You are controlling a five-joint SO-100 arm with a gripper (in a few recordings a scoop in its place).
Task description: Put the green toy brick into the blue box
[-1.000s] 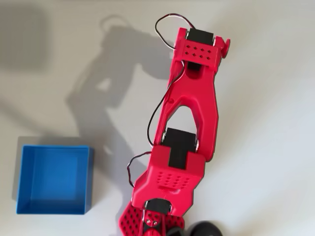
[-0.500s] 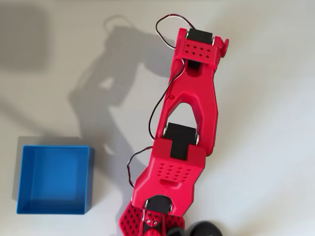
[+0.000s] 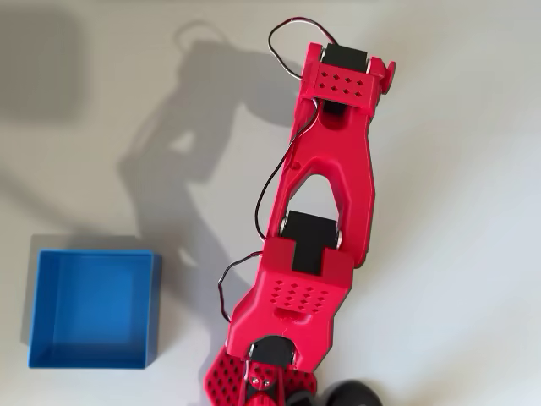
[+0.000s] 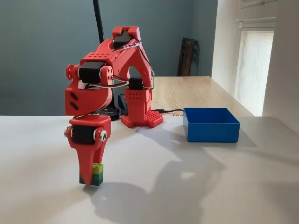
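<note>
On the left of the fixed view, a red robot arm reaches forward and down over a pale grey worktop. Its end effector points straight down with its tips at the surface. The green toy brick, lime on top and darker green below, sits at those tips, touching the worktop or just above it; which one is not clear. The red finger covers the brick's left side, so the end effector appears to be pinching the brick, though the far finger is hidden.

The step in hand looks like the grasp and lift. To do it well, the grip should be firm and square on the brick before rising, and the lift should be straight up so the brick does not twist out.

Further right in the fixed view, well apart from the brick, stands the blue box. In the overhead view the blue box lies at lower left beside the arm's base, and its floor is bare, with nothing inside.
</note>
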